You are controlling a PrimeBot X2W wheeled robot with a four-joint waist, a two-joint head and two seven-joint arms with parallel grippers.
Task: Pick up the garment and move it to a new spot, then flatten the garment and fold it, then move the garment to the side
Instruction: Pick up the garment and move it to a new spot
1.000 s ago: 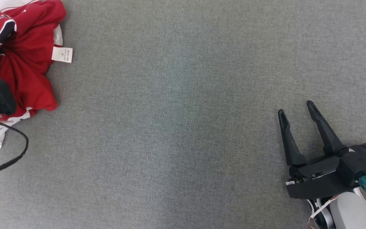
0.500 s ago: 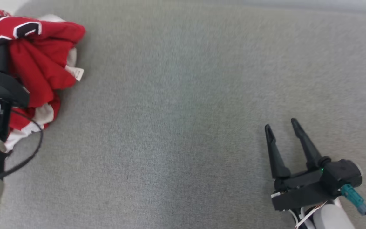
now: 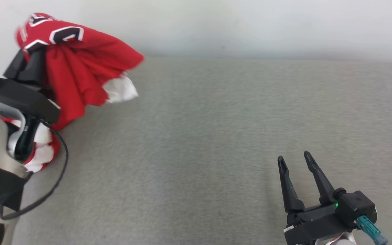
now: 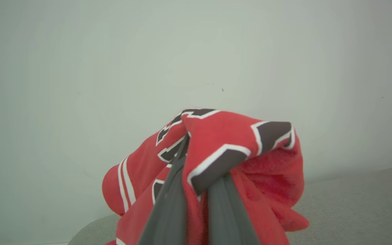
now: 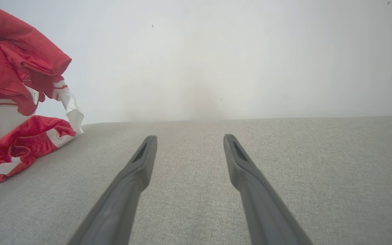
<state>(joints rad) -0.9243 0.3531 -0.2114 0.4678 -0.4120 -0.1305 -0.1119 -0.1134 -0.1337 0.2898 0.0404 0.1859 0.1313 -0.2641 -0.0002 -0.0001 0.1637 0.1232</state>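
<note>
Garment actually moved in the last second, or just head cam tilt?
Yes, lifted. The camera tilted too, but the garment lay bunched on the gray surface; now the left gripper holds its top up off that surface, in front of the wall.

Left tool point(image 3: 32, 59) lifted garment point(image 3: 80, 68) upward; head view tilted up, wall point(image 3: 250, 23) showing.

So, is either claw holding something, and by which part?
The left claw pinches the garment at a bunched fold by its black lettering; the right claw is open, empty.
</note>
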